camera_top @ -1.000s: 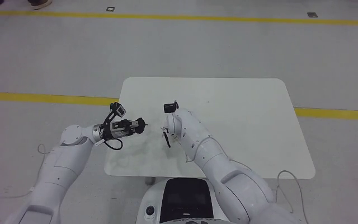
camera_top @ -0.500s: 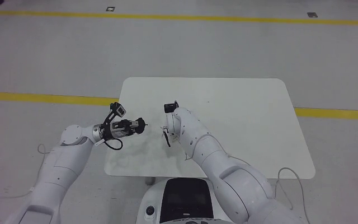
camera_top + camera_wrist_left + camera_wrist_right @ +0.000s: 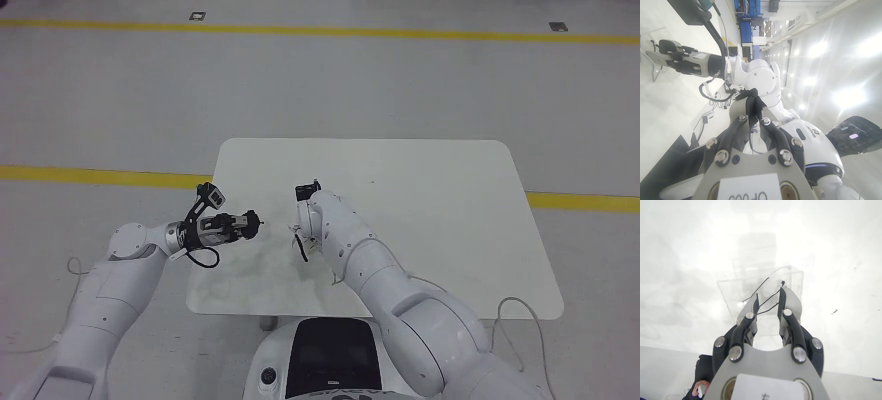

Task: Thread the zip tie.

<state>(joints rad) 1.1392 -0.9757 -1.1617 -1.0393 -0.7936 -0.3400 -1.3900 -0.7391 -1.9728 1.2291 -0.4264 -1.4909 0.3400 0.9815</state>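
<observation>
Clear box (image 3: 725, 291) on the table (image 3: 420, 200) near its left front, zip ties (image 3: 759, 286) lying inside, right gripper (image 3: 770, 291) directly above it, left gripper (image 3: 250, 222) at the table's left edge, pinching a zip tie (image 3: 749, 136).

Entry one: right arm (image 3: 352, 258). You swung its elbow and upper section slightly inward, toward the robot's midline, over the near edge of the worktop (image 3: 450, 200). Entry two: the same arm's wrist. It edged a trace toward the worktop's right side; the shift was very small.
</observation>
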